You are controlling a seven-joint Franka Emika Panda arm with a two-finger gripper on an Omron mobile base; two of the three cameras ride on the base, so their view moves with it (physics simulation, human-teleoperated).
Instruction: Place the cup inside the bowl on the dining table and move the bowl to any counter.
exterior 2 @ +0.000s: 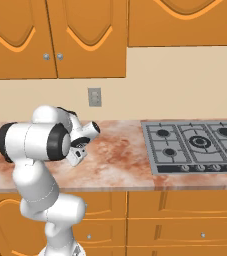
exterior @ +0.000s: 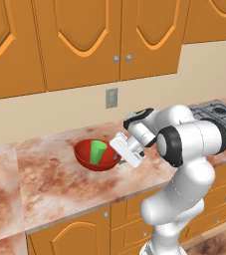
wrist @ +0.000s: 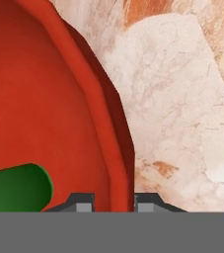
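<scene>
While the red bowl (exterior: 96, 155) sits low on the counter (exterior: 50, 174) with the green cup (exterior: 97, 152) inside it, the job now is to set it down softly and let go.

In the middle of the left base view, going from left to right, the bowl comes first, then the cup leaning inside it, then the gripper (exterior: 118, 158) at the bowl's right edge. In the hand view, one dark fingertip (wrist: 84, 203) is inside the red wall at the bottom of the frame and the other is just outside it, so the fingers are pinched on the bowl's rim. I cannot tell if the bowl is flat on the counter yet. I think the best way is to go down slowly and keep the bowl level so the cup does not tip out. Then open the fingers and lift straight up. The hob (exterior: 223, 113) at the far right is well apart, so there is room.
</scene>
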